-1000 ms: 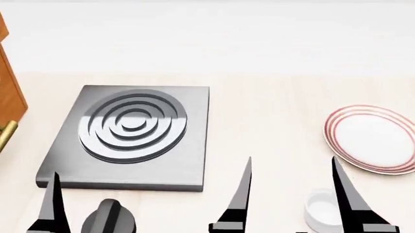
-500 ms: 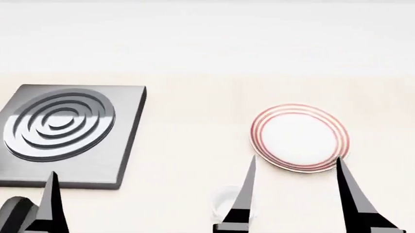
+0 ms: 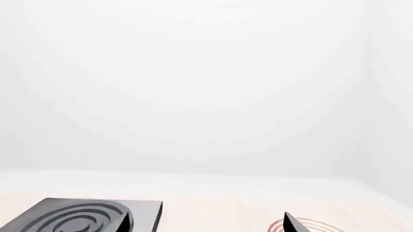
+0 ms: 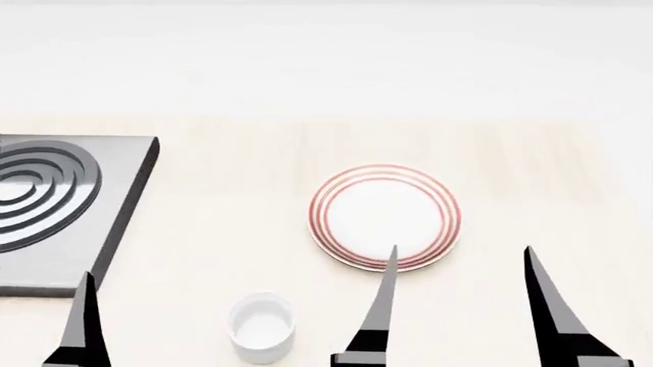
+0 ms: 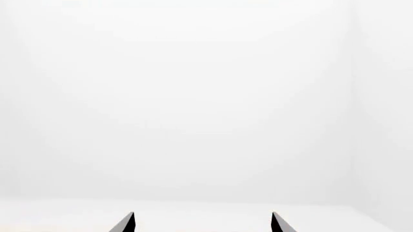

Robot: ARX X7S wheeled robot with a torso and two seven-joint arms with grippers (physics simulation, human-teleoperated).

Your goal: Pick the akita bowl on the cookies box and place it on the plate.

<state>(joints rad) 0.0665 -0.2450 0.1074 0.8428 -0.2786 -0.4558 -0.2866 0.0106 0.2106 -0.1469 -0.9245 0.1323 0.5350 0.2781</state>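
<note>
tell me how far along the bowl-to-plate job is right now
Nothing looks done yet. The plate lies bare on the counter, with only a small white cup and the stove plate nearby. Neither the akita bowl nor the cookies box shows in any view. Both tools, left and right, are open and hold nothing. Everything is left: finding the bowl, grasping it, carrying it over and setting it on the plate.

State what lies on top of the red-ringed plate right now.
Nothing lies on the plate; its white centre shows bare. The right claw's fingertip crosses only the near rim in the head view.
</note>
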